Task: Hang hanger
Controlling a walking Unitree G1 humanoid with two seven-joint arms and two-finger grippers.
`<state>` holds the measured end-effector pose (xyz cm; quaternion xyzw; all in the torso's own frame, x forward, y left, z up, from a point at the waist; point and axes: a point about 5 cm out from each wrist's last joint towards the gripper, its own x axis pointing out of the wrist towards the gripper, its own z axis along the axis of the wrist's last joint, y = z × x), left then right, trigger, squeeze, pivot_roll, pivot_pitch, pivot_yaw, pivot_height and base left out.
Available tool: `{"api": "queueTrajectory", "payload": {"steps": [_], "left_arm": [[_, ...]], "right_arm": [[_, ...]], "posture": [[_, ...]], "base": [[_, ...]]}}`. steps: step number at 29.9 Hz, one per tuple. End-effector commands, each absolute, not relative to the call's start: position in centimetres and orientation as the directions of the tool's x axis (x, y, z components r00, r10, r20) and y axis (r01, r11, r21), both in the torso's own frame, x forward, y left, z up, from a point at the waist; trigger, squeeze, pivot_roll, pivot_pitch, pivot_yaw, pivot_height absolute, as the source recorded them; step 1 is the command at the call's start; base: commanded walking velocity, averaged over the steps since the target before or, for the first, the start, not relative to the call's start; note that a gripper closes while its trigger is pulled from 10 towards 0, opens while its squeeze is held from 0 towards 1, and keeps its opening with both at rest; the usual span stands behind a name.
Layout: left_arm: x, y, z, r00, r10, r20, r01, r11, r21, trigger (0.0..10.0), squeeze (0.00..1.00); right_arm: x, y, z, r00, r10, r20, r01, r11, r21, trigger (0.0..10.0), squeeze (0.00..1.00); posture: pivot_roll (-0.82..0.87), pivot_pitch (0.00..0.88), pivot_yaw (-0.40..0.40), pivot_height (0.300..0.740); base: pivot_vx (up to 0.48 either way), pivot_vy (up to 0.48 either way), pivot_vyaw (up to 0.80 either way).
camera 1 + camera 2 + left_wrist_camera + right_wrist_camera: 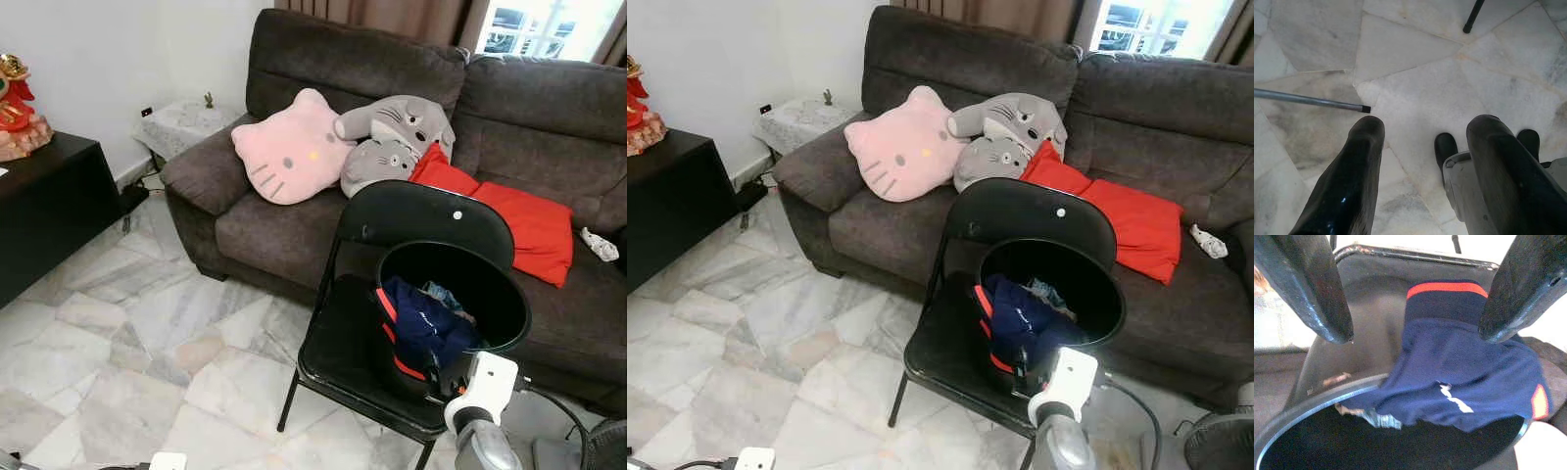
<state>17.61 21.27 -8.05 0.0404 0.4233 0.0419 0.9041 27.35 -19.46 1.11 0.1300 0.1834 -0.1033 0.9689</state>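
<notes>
I see my right gripper spread open above the navy garment in the black bucket, lower right; the left gripper hangs open over the marble floor.

Right gripper spread wide; left gripper apparently parted, hanging.

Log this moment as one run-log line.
right gripper: open, above navy garment | garment: draped over black bin rim on chair | left gripper: open, over floor

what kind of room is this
Most likely a home living room: a dark brown sofa with a pink cat cushion, marble-tile floor, and a black folding chair holding a black bucket of clothes.
</notes>
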Motion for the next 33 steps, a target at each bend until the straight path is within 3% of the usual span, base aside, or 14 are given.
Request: {"api": "queueTrajectory", "payload": {"steps": [1,11,12,13,14,16,17,18,19,23,24,25,26,33], "left_arm": [[17.3,21.4,-8.2,0.623,0.115,-0.774,-0.033,0.992,0.121,10.0,0.00],[17.4,21.6,-8.1,0.625,0.119,-0.771,-0.027,0.991,0.132,10.0,0.00],[17.4,21.6,-8.1,0.625,0.121,-0.771,-0.026,0.991,0.134,10.0,0.00],[17.4,21.7,-8.1,0.625,0.121,-0.771,-0.025,0.990,0.136,10.0,0.00],[17.5,21.7,-8.1,0.624,0.124,-0.771,-0.025,0.990,0.139,10.0,0.00],[17.5,21.7,-8.1,0.623,0.126,-0.772,-0.022,0.989,0.144,10.0,0.00],[17.5,21.8,-8.1,0.623,0.127,-0.772,-0.020,0.989,0.146,10.0,0.00],[17.5,21.8,-8.1,0.623,0.127,-0.772,-0.019,0.989,0.147,10.0,0.00],[17.5,21.8,-8.1,0.622,0.128,-0.772,-0.019,0.989,0.149,10.0,0.00],[17.5,21.8,-8.1,0.622,0.128,-0.773,-0.016,0.988,0.151,10.0,0.00],[17.5,21.8,-8.1,0.622,0.128,-0.773,-0.015,0.988,0.151,10.0,0.00],[17.5,21.8,-8.0,0.622,0.127,-0.773,-0.014,0.988,0.152,10.0,0.00],[17.5,21.8,-8.0,0.622,0.126,-0.773,-0.010,0.988,0.153,10.0,0.00],[17.6,21.8,-8.0,0.621,0.127,-0.773,0.003,0.987,0.163,10.0,0.00]], "right_arm": [[27.4,-20.1,0.9,0.900,-0.182,-0.395,0.280,0.937,0.207,10.0,0.00],[29.4,-20.1,1.0,0.890,-0.157,-0.428,0.277,0.933,0.232,10.0,0.00],[29.5,-20.2,1.1,0.890,-0.157,-0.428,0.274,0.934,0.229,7.1,0.00],[29.6,-20.2,1.1,0.890,-0.156,-0.428,0.273,0.935,0.227,7.1,0.00],[29.8,-20.3,1.2,0.891,-0.156,-0.426,0.271,0.936,0.223,4.2,0.00],[30.1,-20.2,1.4,0.895,-0.142,-0.423,0.258,0.938,0.232,4.4,0.00],[30.2,-20.1,1.4,0.898,-0.129,-0.420,0.247,0.939,0.238,7.2,0.00],[30.3,-20.0,1.5,0.900,-0.121,-0.419,0.239,0.940,0.242,7.2,0.00],[30.4,-19.9,1.5,0.902,-0.110,-0.418,0.224,0.946,0.236,10.0,0.00],[30.5,-19.8,1.5,0.902,-0.110,-0.417,0.223,0.946,0.235,10.0,0.00],[30.5,-19.7,1.5,0.902,-0.111,-0.417,0.224,0.946,0.234,5.3,0.00],[30.5,-19.7,1.4,0.902,-0.111,-0.416,0.224,0.946,0.234,5.3,0.00],[30.5,-19.6,1.4,0.904,-0.108,-0.414,0.221,0.946,0.236,0.0,0.00],[30.4,-19.5,1.3,0.907,-0.096,-0.410,0.200,0.955,0.219,0.0,0.00]], "posture": [[0.06,0.008,-0.027,0.740],[0.07,0.024,-0.010,0.740],[0.08,0.026,-0.009,0.740],[0.08,0.026,-0.009,0.740],[0.08,0.030,-0.007,0.740],[0.08,0.032,-0.005,0.740],[0.08,0.033,-0.005,0.740],[0.08,0.033,-0.005,0.740],[0.08,0.035,-0.003,0.740],[0.09,0.036,-0.003,0.740],[0.09,0.036,-0.002,0.740],[0.09,0.036,-0.002,0.740],[0.09,0.037,-0.001,0.740],[0.09,0.037,0.000,0.740]], "base": [[0.000,0.000,0.00],[0.000,0.000,0.00],[0.000,0.000,0.00],[0.000,0.000,0.00],[0.000,0.000,0.00],[0.000,0.000,0.00],[0.000,0.000,0.00],[0.000,0.000,0.00],[0.000,0.000,0.00],[0.000,0.000,0.00],[0.000,0.000,0.00],[0.000,0.000,0.00],[0.000,0.000,0.00],[0.000,0.000,0.00]]}}
